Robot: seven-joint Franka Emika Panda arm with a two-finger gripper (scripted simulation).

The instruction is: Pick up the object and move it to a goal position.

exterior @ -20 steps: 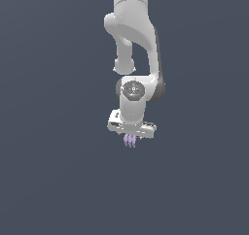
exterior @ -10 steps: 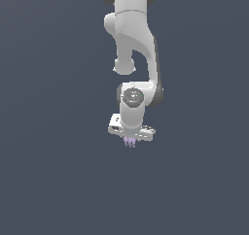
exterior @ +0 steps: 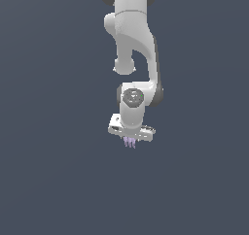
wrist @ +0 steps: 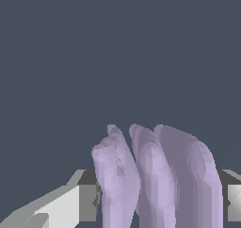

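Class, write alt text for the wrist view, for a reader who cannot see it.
A pale lilac object of three wavy upright strips fills the lower middle of the wrist view, held between the white gripper's two fingers, one on each side. Behind it is only a plain dark blue-grey background.

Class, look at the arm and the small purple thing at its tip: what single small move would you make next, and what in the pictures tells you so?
Probably carry on moving toward the goal with the jaws kept shut. The purple object sits between the two fingers of the gripper, hanging just below it in the exterior view, so it appears grasped. No goal marker is visible, so the direction cannot be told.
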